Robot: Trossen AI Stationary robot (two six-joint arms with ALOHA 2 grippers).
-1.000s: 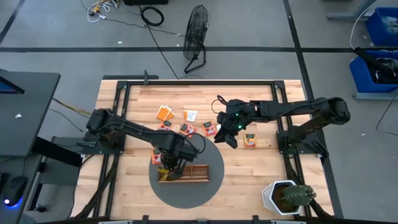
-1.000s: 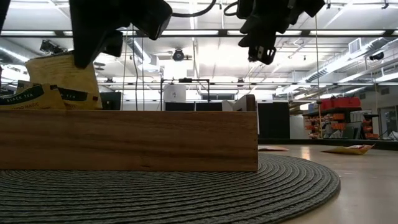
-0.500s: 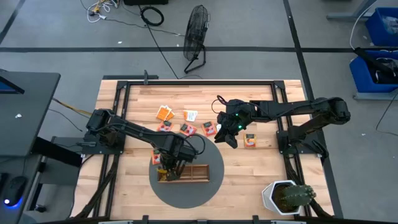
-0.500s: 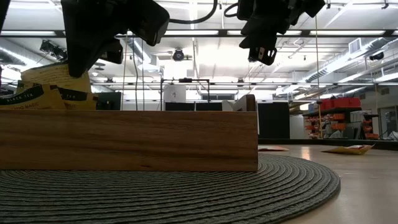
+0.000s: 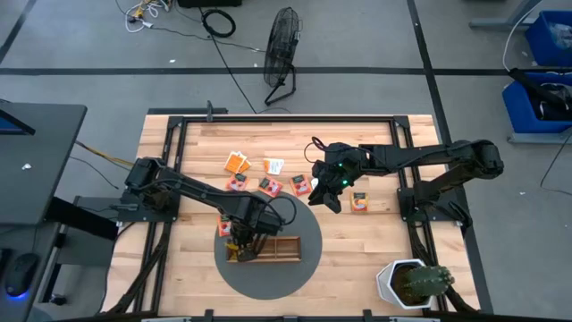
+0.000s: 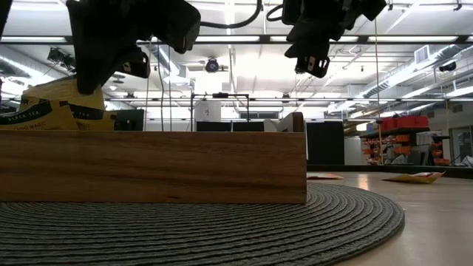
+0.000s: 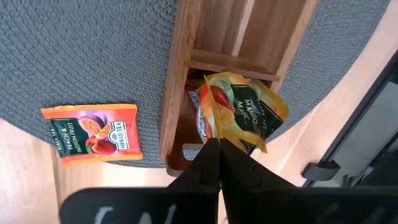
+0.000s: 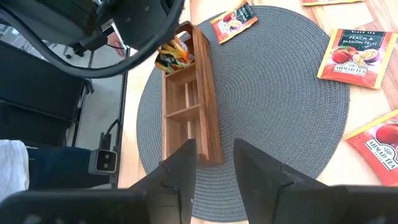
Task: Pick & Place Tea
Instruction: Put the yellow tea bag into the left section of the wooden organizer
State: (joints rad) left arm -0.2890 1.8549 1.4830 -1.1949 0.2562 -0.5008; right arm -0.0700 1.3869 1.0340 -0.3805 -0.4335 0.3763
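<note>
Placing a sachet in the end compartment: my left gripper (image 7: 214, 163) is closed on the top edge of a yellow tea sachet (image 7: 249, 115), which hangs from my fingertips into the end compartment of the wooden tray (image 7: 177, 93), beside another sachet already standing there. To do this well, I judge I should lower straight down until the sachet's lower edge is below the compartment walls, keep it clear of the divider and the sachet already inside, and only then part my jaws — letting go too high could let it tip out over the wall. An orange sachet (image 7: 92, 132) lies flat just beside the tray, half on the round grey mat (image 5: 308, 268), well clear of my grip. My right gripper (image 5: 327, 195) waits above the table near the far side of the mat, jaws partly open and holding nothing — more sachets (image 5: 268, 170) lie scattered on the table near it.
</note>
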